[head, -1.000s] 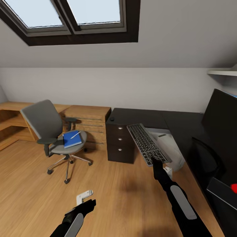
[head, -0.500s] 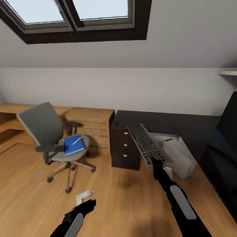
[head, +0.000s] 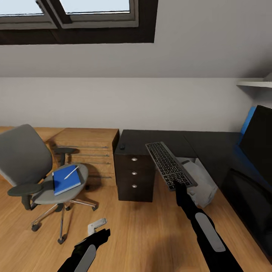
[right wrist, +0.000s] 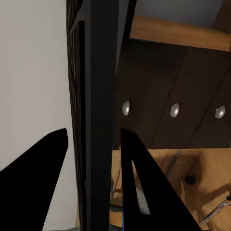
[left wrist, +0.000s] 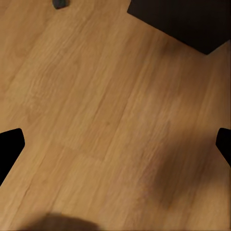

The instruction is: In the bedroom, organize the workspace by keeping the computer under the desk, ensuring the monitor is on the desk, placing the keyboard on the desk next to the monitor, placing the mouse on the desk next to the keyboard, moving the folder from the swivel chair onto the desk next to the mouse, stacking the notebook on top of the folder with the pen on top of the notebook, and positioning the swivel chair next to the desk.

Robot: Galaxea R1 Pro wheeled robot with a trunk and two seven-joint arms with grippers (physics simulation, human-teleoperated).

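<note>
1. The right pincer (head: 180, 184) is clamped on the near end of the keyboard (head: 168, 163), carrying it in the air. The right wrist view gives the keyboard (right wrist: 98, 110) edge-on between the two dark fingers (right wrist: 139, 187), which the head view cannot show.
2. The keyboard's long axis runs from the pincer away and leftward toward the desk (head: 158, 139), keys facing up, far end over the desk's front edge above the black drawer unit (head: 134, 177).
3. Behind the keyboard the right wrist view also catches the three round drawer knobs (right wrist: 174, 109).
4. The left pincer (head: 96, 226) hangs low over the wooden floor (head: 132, 230), jaws spread wide and empty; the left wrist view has bare planks between its fingertips (left wrist: 9, 147).
5. The small black mouse (head: 122, 146) sits on the desk near its left edge.
6. The monitor (head: 260, 141) stands at the right end, partly cut off by the frame.
7. Well to the left, the swivel chair (head: 34, 170) stands apart from the desk, the blue folder (head: 66, 180) flat on its seat, the white pen (head: 71, 172) lying diagonally on top.
8. Open floor lies between chair and drawer unit.
</note>
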